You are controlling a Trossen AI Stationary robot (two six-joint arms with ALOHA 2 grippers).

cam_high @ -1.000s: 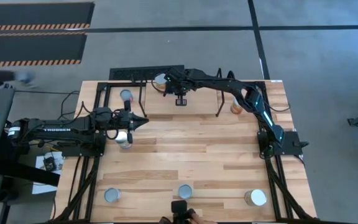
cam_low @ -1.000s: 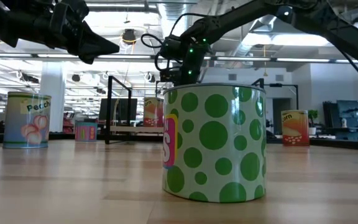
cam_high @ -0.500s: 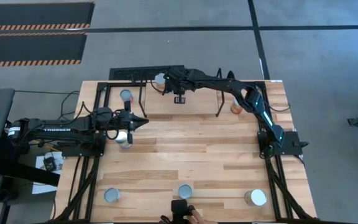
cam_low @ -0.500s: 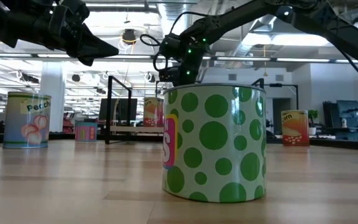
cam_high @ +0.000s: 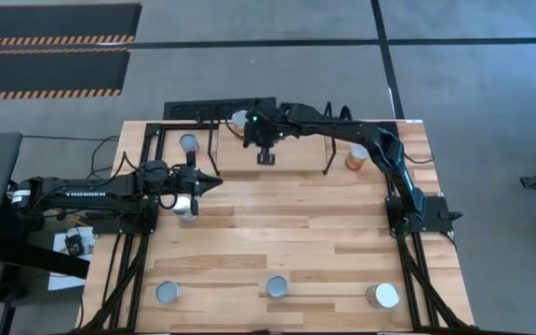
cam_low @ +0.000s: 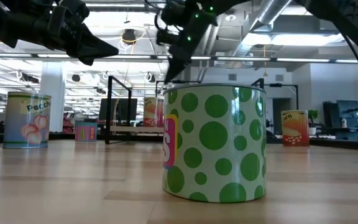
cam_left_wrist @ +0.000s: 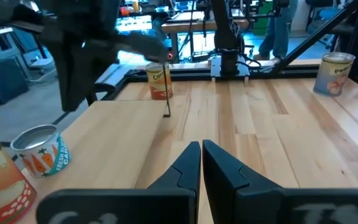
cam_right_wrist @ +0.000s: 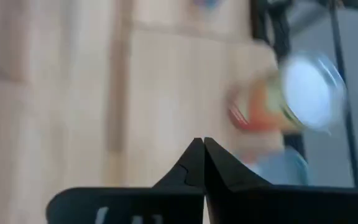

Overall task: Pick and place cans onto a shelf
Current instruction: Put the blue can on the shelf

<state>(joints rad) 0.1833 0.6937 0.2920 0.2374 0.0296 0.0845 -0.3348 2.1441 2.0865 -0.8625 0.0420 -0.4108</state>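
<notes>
Cans sit scattered over my wooden table [cam_high: 296, 223]: three along the near edge, at the left [cam_high: 167, 292], in the middle [cam_high: 277, 286] and at the right [cam_high: 382, 296]. The middle one is the green polka-dot can [cam_low: 214, 143] that fills the low view. An orange-labelled can [cam_high: 355, 158] stands near the far right corner, and a can with a pink label [cam_high: 189, 143] stands at the far left, just beside the shelf's left upright.

My right gripper [cam_high: 252, 121] hangs over the far end of the shelf [cam_high: 268, 140], its fingers closed together tip to tip in the right wrist view [cam_right_wrist: 199, 163], holding nothing. Through that camera I see an orange can with a silvery top [cam_right_wrist: 291, 96], blurred, beyond the tips.

My left gripper [cam_high: 210, 182] waits above the table's left side, fingers pressed together and empty [cam_left_wrist: 200, 163]. A can [cam_high: 186, 207] stands just beside that arm, partly hidden under it. A peach-labelled can [cam_low: 27, 119] shows at the left in the low view.
</notes>
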